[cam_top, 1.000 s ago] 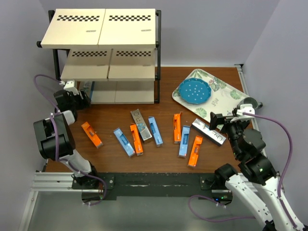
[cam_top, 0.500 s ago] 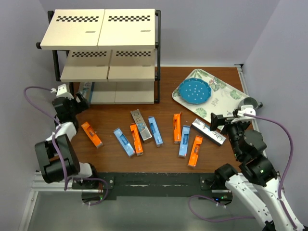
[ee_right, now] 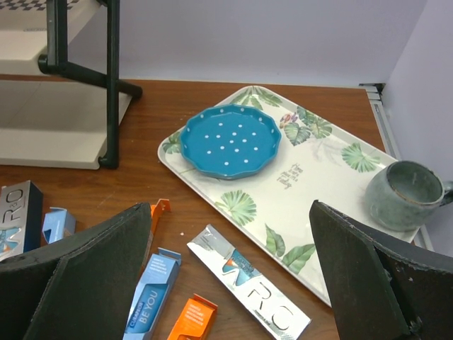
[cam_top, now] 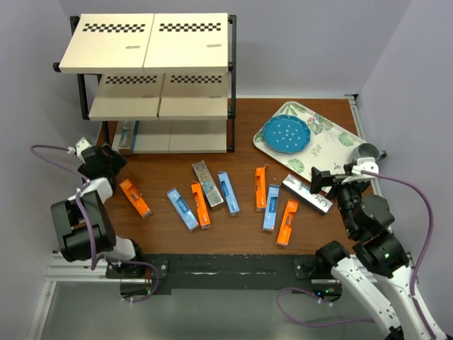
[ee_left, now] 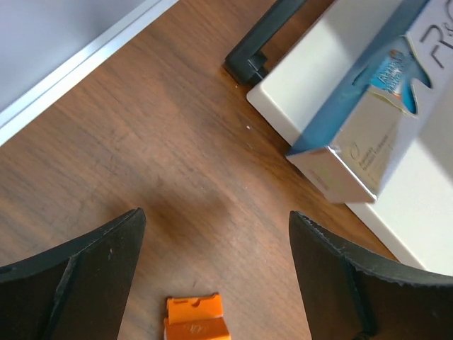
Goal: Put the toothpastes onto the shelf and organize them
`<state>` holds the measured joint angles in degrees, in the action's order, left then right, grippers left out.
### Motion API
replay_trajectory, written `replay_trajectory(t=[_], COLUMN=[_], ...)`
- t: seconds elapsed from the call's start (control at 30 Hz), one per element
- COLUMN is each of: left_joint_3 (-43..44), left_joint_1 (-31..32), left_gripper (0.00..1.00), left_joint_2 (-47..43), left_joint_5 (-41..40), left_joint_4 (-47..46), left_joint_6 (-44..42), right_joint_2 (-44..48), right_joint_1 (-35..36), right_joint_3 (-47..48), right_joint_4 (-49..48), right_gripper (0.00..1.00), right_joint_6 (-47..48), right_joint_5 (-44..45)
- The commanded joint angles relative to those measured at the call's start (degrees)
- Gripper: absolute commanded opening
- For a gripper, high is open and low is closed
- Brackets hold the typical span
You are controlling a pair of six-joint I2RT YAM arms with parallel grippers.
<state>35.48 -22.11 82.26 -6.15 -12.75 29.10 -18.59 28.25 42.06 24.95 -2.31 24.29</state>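
Left arm has drawn back from the shelf (cam_top: 145, 42) toward the near-left corner since a second ago. Its jaws have spread, and the carton it carried stays behind.

Shelved carton (ee_left: 357, 134): blue and silver-grey, printed label. It lies on the bottom cream board at the left end, near end by the board's corner.

Left claw (ee_left: 216, 221): jaws wide, nothing between them, touching nothing. It sits over bare table (cam_top: 177, 159), just in front of the shelf's left foot. The orange end of carton 1 (cam_top: 134, 197) shows below the jaws in the wrist view, apart from both fingers.

Loose toothpastes on the table, in a ragged row:
- carton 1, orange, alone at left
- carton 2 (cam_top: 182, 209), light blue, beside carton 3 (cam_top: 200, 205), orange
- carton 4 (cam_top: 207, 183), silver-grey
- carton 5 (cam_top: 228, 192), light blue
- carton 6 (cam_top: 260, 188), orange, against carton 7 (cam_top: 272, 207), light blue
- carton 8 (cam_top: 287, 222), orange
- carton 9 (cam_top: 307, 193), silver-grey, just beside the floral tray (cam_top: 333, 142)

The tray carries a blue plate (cam_top: 287, 134) and a grey mug (cam_top: 366, 151).

Right claw (ee_right: 230, 211): jaws fully apart, empty, held above carton 9's end of the row.
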Motion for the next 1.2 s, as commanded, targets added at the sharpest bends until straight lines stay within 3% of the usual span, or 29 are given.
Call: replay_trajectory(t=[0.0, 0.77, 1.17], left_joint_3=[5.1, 15.3, 16.0], left_joint_1=[-0.3, -0.4, -0.3], left_gripper=[0.87, 0.87, 0.88], left_joint_2=[3.9, 14.8, 14.1], left_joint_5=[-1.7, -0.1, -0.8], left_joint_4=[0.5, 0.4, 3.6], left_joint_6=[3.7, 6.3, 7.5], right_joint_2=[0.1, -3.2, -3.6], right_joint_1=[0.3, 0.3, 0.3], right_joint_3=[-0.3, 0.6, 1.8], right_joint_4=[-1.0, -2.5, -1.7], right_gripper=[0.99, 0.99, 0.99], right_joint_6=[0.9, 1.5, 1.2], right_joint_5=[-0.2, 0.9, 0.6])
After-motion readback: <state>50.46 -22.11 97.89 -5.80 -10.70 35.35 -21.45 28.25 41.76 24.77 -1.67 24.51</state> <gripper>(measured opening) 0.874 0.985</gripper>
